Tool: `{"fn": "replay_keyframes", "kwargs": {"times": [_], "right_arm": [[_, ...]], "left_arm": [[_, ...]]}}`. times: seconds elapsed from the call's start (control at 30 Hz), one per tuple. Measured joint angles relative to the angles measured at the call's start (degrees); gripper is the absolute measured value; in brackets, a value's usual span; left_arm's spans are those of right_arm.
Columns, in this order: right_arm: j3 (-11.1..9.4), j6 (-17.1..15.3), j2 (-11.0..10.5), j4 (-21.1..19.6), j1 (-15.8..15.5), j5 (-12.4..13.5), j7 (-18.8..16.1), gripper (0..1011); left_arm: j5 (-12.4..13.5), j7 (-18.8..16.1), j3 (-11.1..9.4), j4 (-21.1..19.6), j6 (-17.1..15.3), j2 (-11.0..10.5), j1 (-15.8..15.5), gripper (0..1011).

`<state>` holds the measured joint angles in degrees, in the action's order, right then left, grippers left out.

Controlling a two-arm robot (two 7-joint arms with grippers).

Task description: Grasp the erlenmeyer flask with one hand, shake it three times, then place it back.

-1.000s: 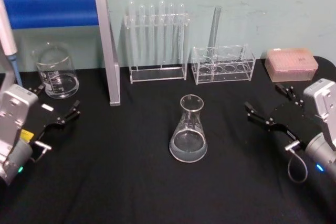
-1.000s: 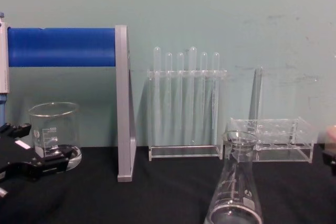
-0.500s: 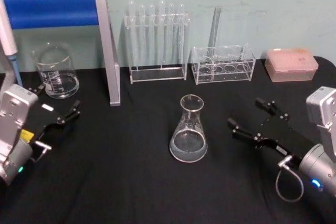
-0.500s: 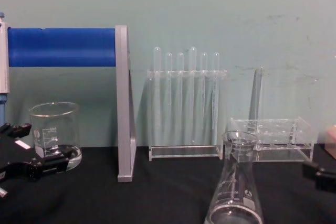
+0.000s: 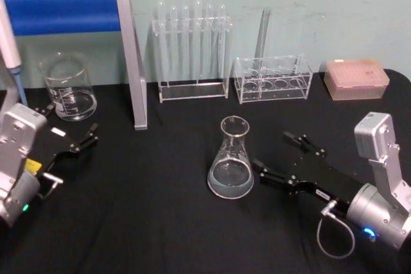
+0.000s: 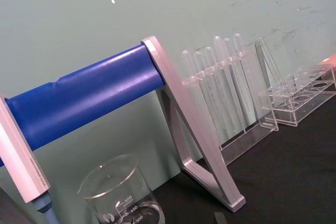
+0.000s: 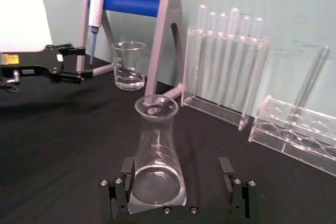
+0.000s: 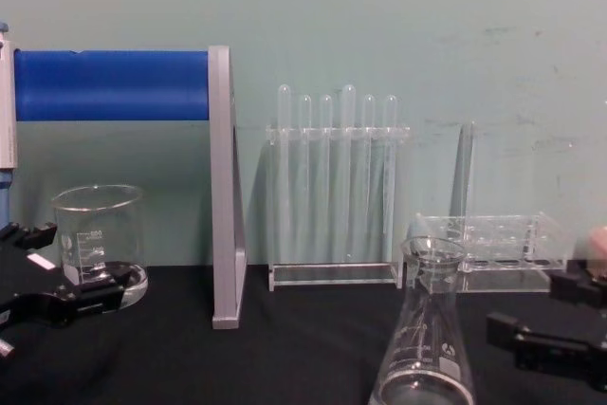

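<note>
A: R gripper [image 5: 272,151], where and what state?
B: Fingers spread wide, holding nothing. It is at 3 o'clock of the erlenmeyer flask [image 5: 230,165], with the near fingertip just beside the base.
A: And the flask?
B: Upright on the black table [image 5: 160,222], approx. centre. Test tube rack [image 5: 192,49] is at its 12 o'clock.
A: L gripper [image 5: 72,120]?
B: Fingers apart too, far off at 9 o'clock, near the beaker [image 5: 67,88].
</note>
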<state>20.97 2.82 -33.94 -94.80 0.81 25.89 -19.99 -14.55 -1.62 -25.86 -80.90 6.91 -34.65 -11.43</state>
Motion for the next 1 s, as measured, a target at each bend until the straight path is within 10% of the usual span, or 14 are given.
{"fn": "replay_keyframes", "kwargs": {"times": [1.0], "right_arm": [[0.49,0.29,8.52,6.9,5.5,-2.75,-5.01,1000]], "left_arm": [[0.0,0.0,0.0,0.0,0.0,0.0,0.0,1001]]}}
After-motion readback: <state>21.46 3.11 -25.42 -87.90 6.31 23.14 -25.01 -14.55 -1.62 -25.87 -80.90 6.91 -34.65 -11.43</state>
